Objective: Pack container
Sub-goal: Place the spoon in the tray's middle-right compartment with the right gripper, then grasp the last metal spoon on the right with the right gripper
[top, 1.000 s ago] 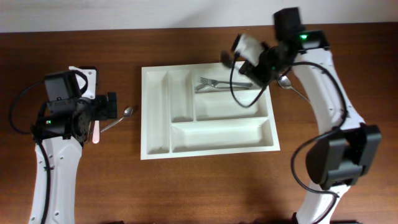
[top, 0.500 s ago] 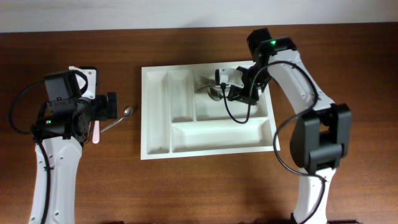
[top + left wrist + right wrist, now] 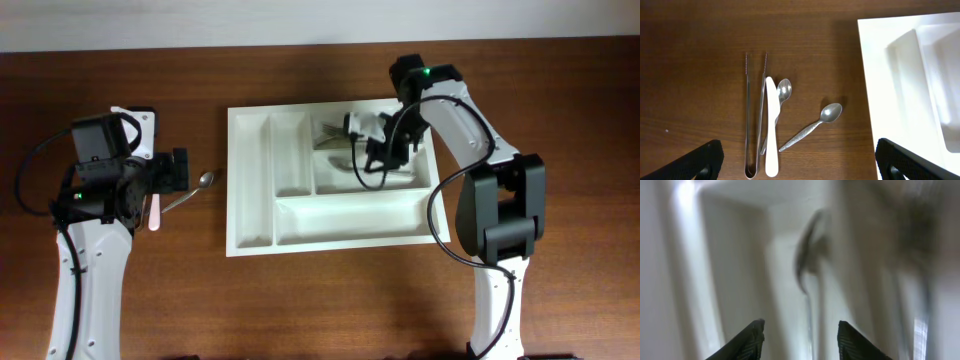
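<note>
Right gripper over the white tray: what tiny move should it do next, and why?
Probably lift up, out of the container. The right gripper has its fingers apart with nothing between them, and a spoon seems to lie in the compartment below, though that view is blurred.

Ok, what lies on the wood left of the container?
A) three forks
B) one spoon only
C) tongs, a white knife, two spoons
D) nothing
C: the left wrist view shows tongs, a white knife, one spoon and another spoon on the table beside the container.
</note>
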Available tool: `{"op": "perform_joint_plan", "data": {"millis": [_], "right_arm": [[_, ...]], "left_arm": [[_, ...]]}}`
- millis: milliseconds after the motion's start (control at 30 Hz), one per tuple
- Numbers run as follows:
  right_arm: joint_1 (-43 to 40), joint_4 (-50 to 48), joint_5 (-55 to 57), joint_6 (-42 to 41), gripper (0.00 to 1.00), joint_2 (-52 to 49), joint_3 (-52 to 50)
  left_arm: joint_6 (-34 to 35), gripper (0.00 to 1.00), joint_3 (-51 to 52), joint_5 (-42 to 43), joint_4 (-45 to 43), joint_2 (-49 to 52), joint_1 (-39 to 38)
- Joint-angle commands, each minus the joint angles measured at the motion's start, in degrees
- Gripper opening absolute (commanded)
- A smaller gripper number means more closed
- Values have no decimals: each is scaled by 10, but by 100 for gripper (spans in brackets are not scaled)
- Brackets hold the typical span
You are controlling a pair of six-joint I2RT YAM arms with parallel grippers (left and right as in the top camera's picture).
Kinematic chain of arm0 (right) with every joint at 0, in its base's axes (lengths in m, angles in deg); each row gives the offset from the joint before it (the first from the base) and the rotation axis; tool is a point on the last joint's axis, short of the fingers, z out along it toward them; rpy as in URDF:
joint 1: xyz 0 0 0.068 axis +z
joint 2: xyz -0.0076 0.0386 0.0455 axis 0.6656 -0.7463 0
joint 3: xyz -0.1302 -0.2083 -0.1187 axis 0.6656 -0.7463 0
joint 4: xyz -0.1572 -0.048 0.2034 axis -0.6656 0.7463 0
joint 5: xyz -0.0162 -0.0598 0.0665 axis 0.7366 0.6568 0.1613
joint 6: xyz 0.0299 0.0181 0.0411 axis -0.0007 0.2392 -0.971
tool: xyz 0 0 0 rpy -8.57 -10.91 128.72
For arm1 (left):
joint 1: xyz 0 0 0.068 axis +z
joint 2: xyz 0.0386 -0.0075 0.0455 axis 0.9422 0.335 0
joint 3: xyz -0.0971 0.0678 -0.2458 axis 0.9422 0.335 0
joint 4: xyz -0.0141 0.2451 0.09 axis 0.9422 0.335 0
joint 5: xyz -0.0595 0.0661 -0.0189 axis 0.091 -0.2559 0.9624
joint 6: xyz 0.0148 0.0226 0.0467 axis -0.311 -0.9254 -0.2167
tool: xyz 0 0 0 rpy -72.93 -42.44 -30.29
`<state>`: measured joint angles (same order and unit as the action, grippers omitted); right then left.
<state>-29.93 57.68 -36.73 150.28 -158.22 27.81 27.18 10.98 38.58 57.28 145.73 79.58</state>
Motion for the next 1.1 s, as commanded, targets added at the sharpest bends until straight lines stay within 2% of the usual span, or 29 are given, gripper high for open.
{"op": "perform_joint_plan", "data": {"millis": [0,100,167,233,300,467,533,733,900,1067], "right_arm": [[0,7,73,-176,46,40,76],[-21,14,168,-309,48,49,150],[-49,14,206,-394,61,53,195],[-86,13,211,-449,68,54,228],[-122,9,211,-470,71,54,237],[-209,6,201,-470,72,39,207],[-233,-5,170,-455,72,31,182],[-268,-104,69,-304,75,16,50],[-270,-167,67,-215,75,15,-49],[-270,-178,67,-156,71,11,-87]], "left_arm": [[-7,99,-10,0,1,1,2],[-7,99,-10,0,1,1,2],[-7,99,-10,0,1,1,2],[-7,99,-10,0,1,1,2],[-7,99,-10,0,1,1,2],[-7,99,-10,0,1,1,2],[-7,99,-10,0,1,1,2],[-7,99,-10,0,1,1,2],[-7,99,-10,0,1,1,2],[-7,99,-10,0,1,1,2]]}}
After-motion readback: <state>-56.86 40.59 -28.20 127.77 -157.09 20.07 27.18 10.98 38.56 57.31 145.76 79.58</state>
